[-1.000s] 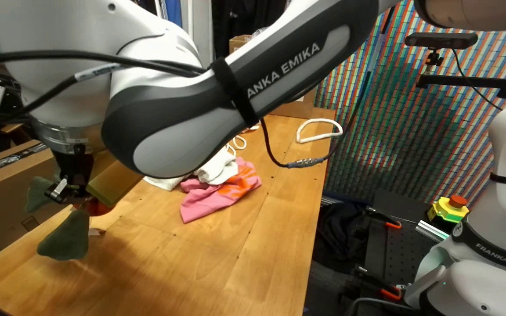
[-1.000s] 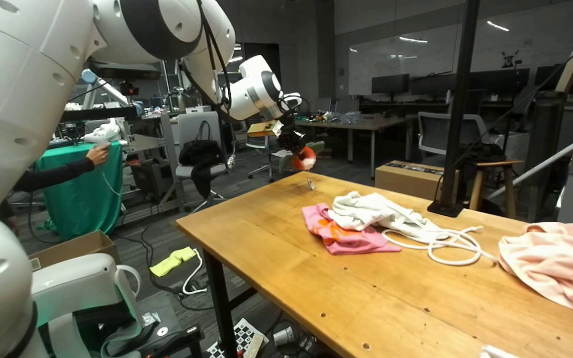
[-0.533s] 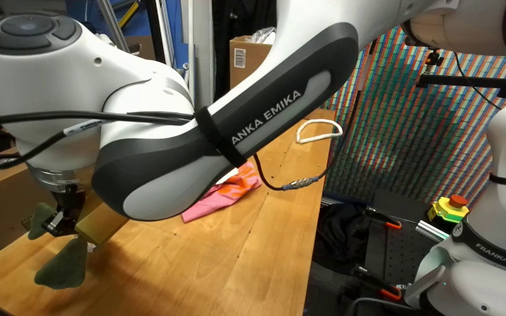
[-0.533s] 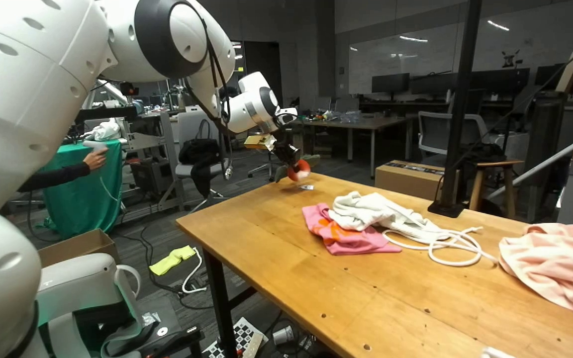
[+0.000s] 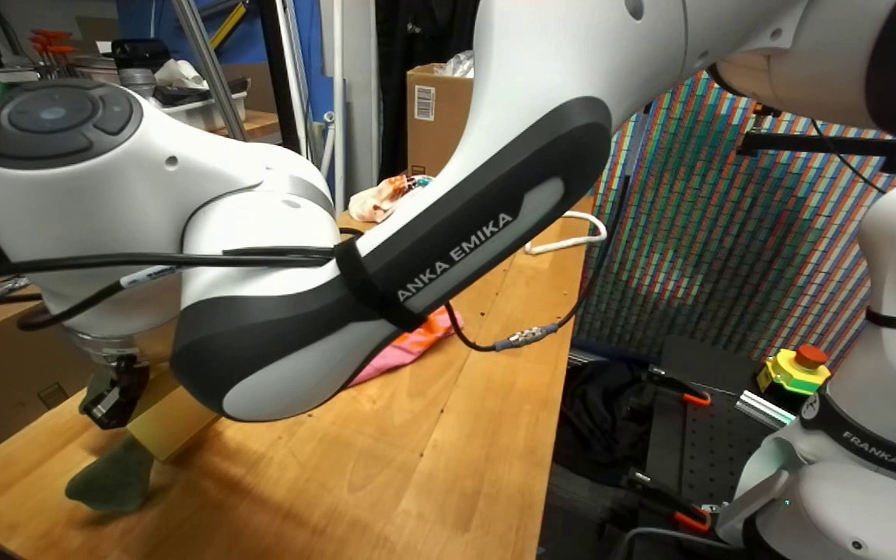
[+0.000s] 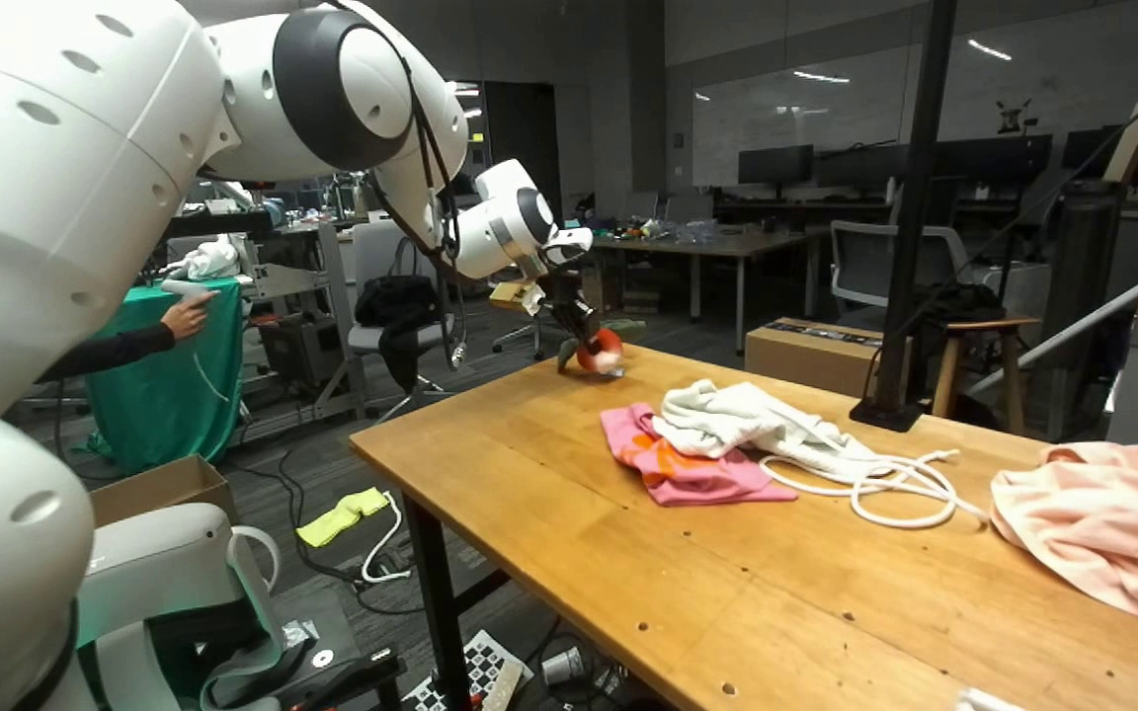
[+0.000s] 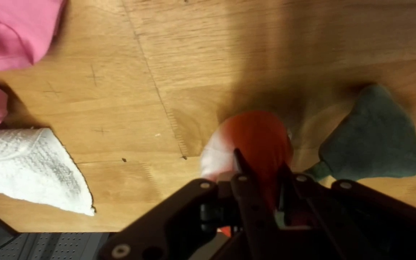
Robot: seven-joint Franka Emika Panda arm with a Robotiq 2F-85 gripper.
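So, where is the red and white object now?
Right of centre in the wrist view, the red and white object is held in the gripper, left of a green leaf-shaped piece.

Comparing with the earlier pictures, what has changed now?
The arm has come down, lowering the red-and-white plush toy with green leaves toward the wooden table; the jaws still grip it. The pink-and-orange cloth and the white cloth stayed in place.

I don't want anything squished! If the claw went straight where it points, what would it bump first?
Probably the wooden table: the claw points down at it. The red toy in its grip would likely press on it first, though any gap is hard to judge.
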